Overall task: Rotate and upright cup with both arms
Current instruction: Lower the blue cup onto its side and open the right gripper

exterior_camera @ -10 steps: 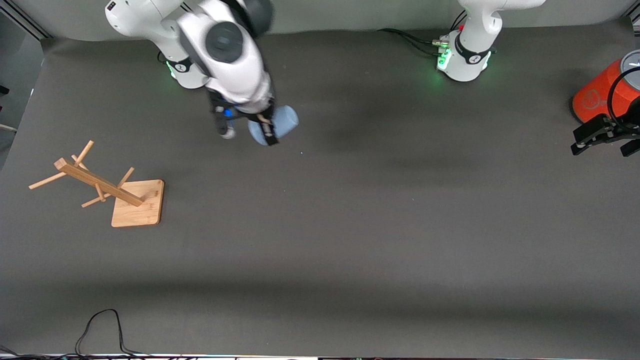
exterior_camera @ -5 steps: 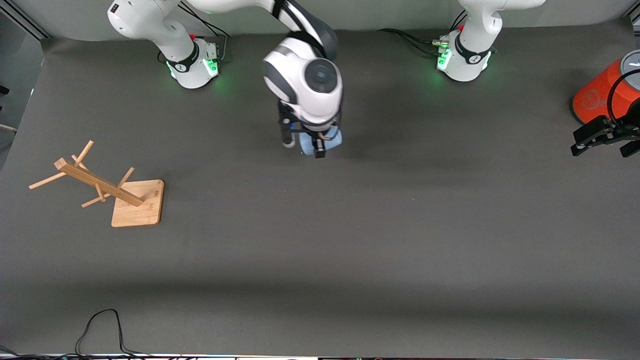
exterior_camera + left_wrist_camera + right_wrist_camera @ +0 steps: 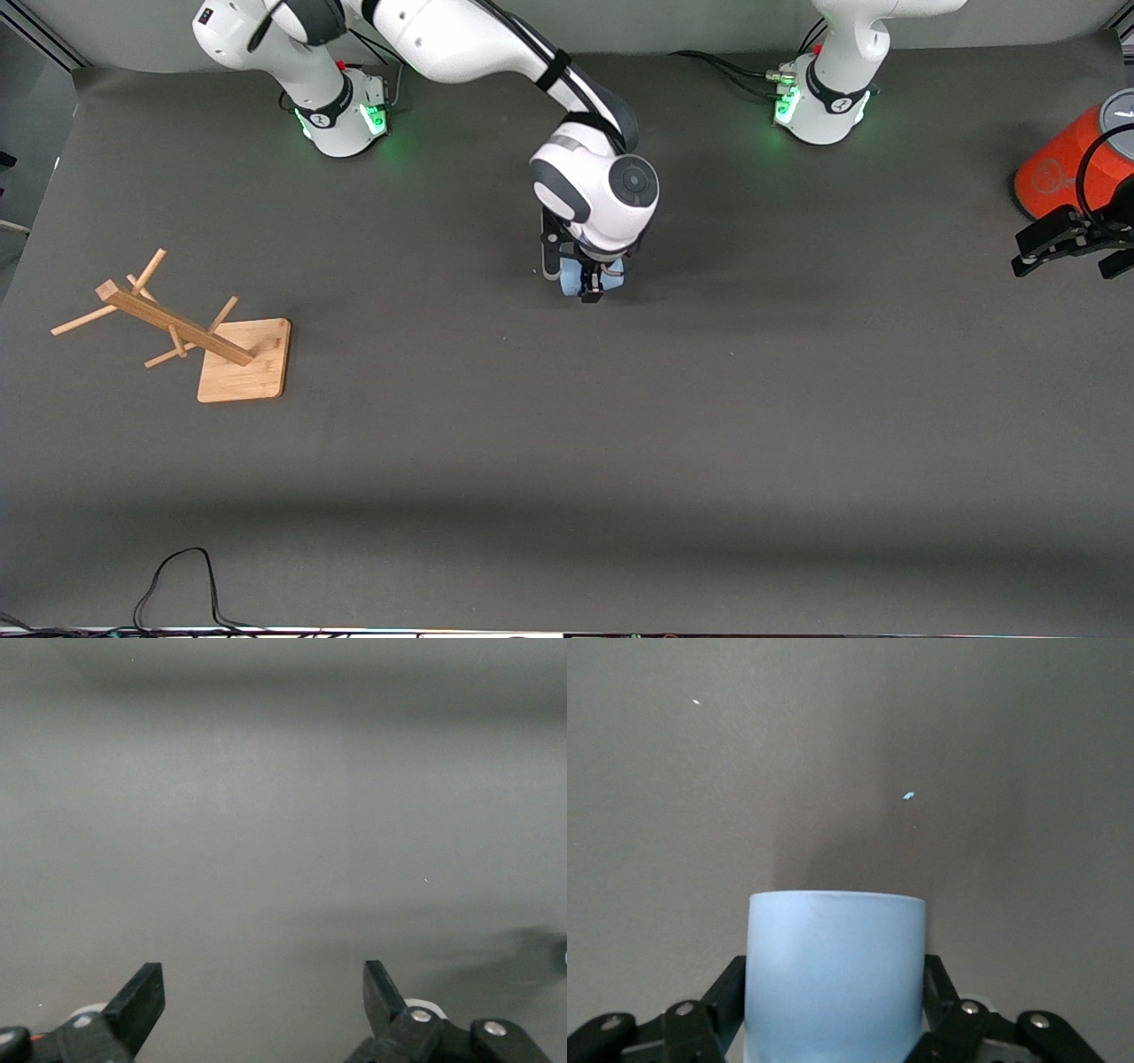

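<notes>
Right arm reaches out from its base to mid-table; right gripper (image 3: pixel 592 285) points down over the dark grey table mat (image 3: pixel 567 425), roughly midway between the 2 bases. It has the small light-blue matte handleless cup (image 3: pixel 611 274) clamped between its 2 black fingers (image 3: pixel 713 1014), 1 pad on each side of the cup wall. In the front view the white wrist covers most of the cup, only a sliver of blue shows under it. Right wrist view: cup (image 3: pixel 835 974) fills the gap between the fingers, pads touching both sides, flat end facing away from the camera toward the mat. Can't tell if the cup touches the mat.

Left arm waits. Left gripper (image 3: pixel 1072 244) sits at the left arm's end of the table, just beside the large orange cylinder with grey top (image 3: pixel 1063 168). Left wrist view: fingers (image 3: pixel 142 1001) spread wide, nothing between them, only bare mat below.

Wooden peg rack on a square wooden base (image 3: pixel 244 359) sits at the right arm's end of the table, well apart from the cup.
</notes>
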`<state>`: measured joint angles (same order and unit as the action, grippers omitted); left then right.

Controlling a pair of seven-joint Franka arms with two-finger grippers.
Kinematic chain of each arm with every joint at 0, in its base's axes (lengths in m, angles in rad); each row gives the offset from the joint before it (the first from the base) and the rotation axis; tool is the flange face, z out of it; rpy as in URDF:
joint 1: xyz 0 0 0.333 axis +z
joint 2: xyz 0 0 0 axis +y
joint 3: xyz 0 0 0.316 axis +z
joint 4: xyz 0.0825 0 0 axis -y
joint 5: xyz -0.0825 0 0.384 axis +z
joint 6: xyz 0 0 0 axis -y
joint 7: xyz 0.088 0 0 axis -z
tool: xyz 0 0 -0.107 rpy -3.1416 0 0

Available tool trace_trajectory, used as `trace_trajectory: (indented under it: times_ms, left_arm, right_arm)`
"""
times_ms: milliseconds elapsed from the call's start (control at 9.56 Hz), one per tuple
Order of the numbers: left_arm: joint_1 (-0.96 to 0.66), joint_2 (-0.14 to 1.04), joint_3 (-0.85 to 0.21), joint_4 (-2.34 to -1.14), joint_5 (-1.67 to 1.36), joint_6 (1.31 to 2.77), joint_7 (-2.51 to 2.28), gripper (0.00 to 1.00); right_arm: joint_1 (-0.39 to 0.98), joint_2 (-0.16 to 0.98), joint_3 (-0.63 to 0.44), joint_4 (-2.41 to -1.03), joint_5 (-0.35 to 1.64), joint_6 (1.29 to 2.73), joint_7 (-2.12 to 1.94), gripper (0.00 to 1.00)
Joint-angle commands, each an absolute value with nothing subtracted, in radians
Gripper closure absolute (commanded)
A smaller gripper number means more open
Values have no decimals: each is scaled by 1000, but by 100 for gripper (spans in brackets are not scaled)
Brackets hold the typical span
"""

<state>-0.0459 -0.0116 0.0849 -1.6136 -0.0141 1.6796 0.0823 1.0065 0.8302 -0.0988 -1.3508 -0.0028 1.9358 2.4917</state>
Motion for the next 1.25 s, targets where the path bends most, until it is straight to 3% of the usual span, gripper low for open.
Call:
trace_trajectory:
  times_ms: [0, 209, 314, 418, 523, 1150]
  left_arm:
    - [-51, -14, 81, -1598, -18, 1654, 81, 0]
    - [-40, -12, 83, -1600, -20, 1574, 66, 0]
    - [-52, -12, 81, -1598, -12, 1568, -5, 0]
    - [-57, -12, 78, -1600, -5, 1565, -46, 0]
    - [-55, -14, 77, -1600, -5, 1560, -51, 0]
    - [-66, -6, 72, -1608, -76, 1523, -49, 0]
  right_arm:
    - [1020, 887, -113, -1281, -23, 1931, 2537, 48]
    - [1020, 899, -112, -1281, -25, 1951, 2546, 42]
    - [1020, 900, -112, -1281, -25, 1953, 2546, 33]
    - [1019, 900, -113, -1281, -25, 1953, 2548, 7]
    - [1019, 899, -114, -1281, -25, 1953, 2546, 0]
    - [1017, 842, -117, -1285, -32, 1928, 2517, 0]
